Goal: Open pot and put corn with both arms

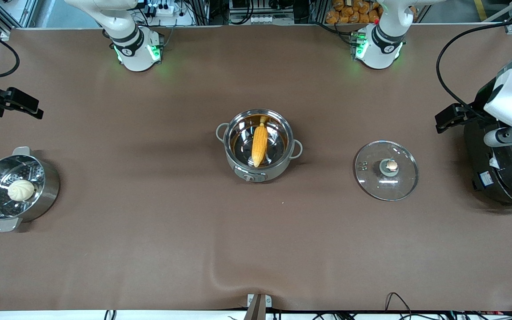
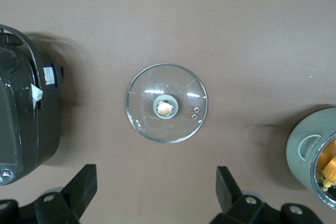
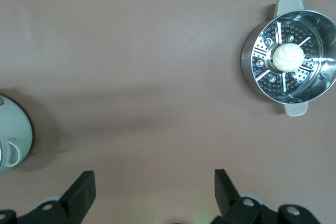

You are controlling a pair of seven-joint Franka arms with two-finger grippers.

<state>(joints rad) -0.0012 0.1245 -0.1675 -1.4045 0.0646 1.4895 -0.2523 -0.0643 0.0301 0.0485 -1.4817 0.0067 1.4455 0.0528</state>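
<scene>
Both steps look done — corn (image 1: 259,144) lies inside pot (image 1: 259,144) at frame centre, glass lid (image 1: 386,170) off, flat on table at centre-right. Left gripper (image 2: 155,195) empty, jaws wide, over lid; right gripper (image 3: 155,195) empty, wide, probably parked at frame's left edge — nothing left.
</scene>
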